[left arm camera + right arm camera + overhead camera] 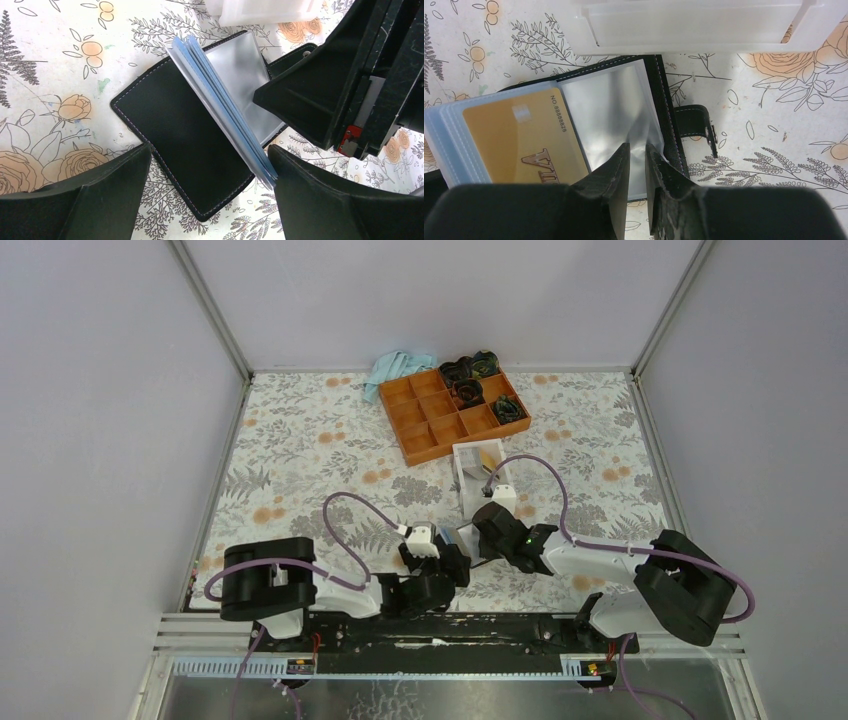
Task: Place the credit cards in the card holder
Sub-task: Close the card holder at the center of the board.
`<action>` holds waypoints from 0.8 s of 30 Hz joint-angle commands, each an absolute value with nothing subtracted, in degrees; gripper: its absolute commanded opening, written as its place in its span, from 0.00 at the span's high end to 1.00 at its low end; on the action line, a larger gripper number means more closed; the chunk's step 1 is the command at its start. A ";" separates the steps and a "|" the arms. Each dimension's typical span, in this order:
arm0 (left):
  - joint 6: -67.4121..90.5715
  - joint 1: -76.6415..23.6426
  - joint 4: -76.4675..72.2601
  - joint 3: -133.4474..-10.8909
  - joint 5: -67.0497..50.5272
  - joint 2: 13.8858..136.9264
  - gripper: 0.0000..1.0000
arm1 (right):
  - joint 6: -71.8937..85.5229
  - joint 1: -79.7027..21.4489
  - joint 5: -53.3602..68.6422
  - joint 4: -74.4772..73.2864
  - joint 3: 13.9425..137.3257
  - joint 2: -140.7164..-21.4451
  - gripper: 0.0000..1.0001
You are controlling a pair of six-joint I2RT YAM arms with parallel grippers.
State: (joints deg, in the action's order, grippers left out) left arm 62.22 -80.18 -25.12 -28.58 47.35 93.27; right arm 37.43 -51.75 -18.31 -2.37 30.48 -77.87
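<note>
The card holder [190,130] lies open on the table, black cover down, its stack of blue-edged clear sleeves [220,100] standing up. One gold credit card [524,140] sits inside a sleeve on the left page. My left gripper [210,150] hangs open, fingers wide on either side of the holder's near corner, the right one against the end of the standing sleeves. My right gripper [637,147] has its jaws a narrow gap apart, tips on the empty clear sleeve [614,110] of the right page. Another yellow card [490,454] leans inside the white box [480,478].
The white box [694,25] stands just beyond the card holder [467,538]. An orange compartment tray [455,410] with dark items is at the back, a light-blue cloth [398,368] beside it. The holder's snap tab [696,127] sticks out to the right.
</note>
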 commanded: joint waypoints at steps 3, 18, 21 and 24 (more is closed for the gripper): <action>58.85 -79.68 -26.90 -30.79 43.66 94.04 0.07 | 40.31 -51.89 -9.79 -4.38 26.86 -82.13 0.75; 55.68 -77.88 -33.39 -33.73 47.76 94.02 0.07 | 41.68 -51.68 -7.66 -1.61 25.17 -82.18 0.75; 54.89 -77.74 -34.38 -34.12 48.48 93.75 0.07 | 41.71 -51.59 -7.72 -1.76 25.05 -82.10 0.75; 54.28 -77.78 -35.21 -34.10 49.31 93.08 0.07 | 41.69 -51.31 -7.68 -1.61 24.86 -82.13 0.75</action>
